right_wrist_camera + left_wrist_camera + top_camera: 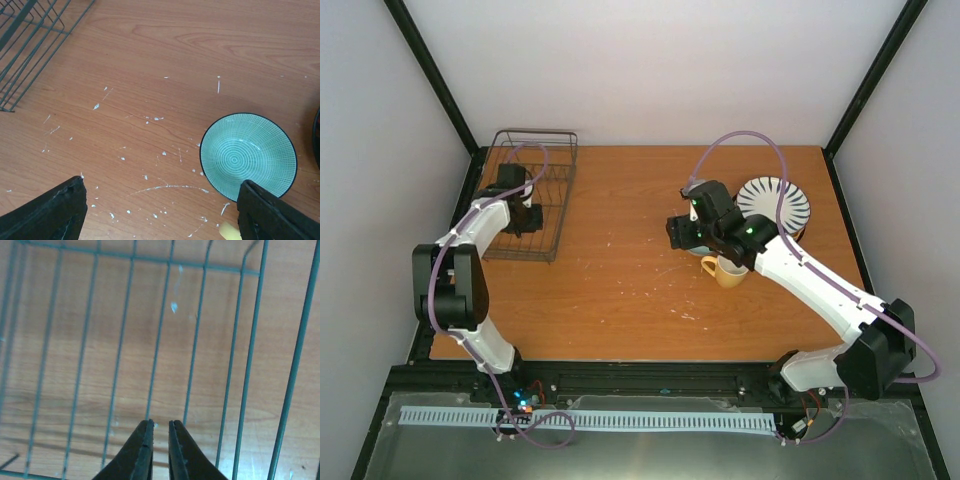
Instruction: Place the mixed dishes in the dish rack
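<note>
Top view: dish rack at table's far left, left gripper inside it; striped plate and yellow mug at right, near right gripper.
Left wrist: fingers nearly pressed together, empty, above rack wires.
Right wrist: fingers spread wide, blue-green bowl on table near one finger.

Orange-brown wooden table, wood grain visible, white flecks and thin curved scratch marks scattered on the top, pale plain walls on three sides, black corner frame posts, black rail along near edge, white slotted strip below it, on a grey metal sheet
</note>
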Tool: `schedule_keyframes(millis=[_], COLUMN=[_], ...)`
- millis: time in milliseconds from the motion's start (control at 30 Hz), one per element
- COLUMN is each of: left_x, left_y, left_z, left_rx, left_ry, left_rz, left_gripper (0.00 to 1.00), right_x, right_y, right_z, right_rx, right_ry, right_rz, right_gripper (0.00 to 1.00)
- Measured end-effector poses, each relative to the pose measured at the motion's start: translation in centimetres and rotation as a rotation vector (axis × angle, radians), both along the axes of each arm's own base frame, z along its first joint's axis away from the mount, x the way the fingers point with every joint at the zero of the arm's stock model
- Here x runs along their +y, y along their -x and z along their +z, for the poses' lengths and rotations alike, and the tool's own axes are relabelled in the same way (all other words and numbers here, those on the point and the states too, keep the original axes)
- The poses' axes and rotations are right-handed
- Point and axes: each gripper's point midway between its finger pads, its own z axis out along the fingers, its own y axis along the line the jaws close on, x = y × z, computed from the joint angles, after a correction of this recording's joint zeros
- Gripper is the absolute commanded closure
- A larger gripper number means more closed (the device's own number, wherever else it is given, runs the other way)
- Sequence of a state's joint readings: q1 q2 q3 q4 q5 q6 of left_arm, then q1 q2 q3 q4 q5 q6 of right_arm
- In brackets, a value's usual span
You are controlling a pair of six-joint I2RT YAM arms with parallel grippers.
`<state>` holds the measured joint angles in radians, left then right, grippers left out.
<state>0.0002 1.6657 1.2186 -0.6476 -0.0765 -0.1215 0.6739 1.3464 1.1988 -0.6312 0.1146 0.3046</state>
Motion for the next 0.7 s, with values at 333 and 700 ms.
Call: schedule_keyframes(millis=[333, 700], left_x=[-2.8, -6.7], left_y=[1.3, 2.7], left_z=[-2.9, -5.0], left_rx=[0.079, 0.097], left_ry=[0.127, 0.248], left_rz=[-0.054, -0.127], left_gripper=[0.96, 0.95], right_x=[0.2, 1.7], right_y=[-0.2, -1.4], right_z=[0.3, 4.4], right_rx=[-0.011, -0.091], right_ry=[-0.012, -0.095], right_rz=[0.005, 0.022], right_gripper=[0.19, 0.18])
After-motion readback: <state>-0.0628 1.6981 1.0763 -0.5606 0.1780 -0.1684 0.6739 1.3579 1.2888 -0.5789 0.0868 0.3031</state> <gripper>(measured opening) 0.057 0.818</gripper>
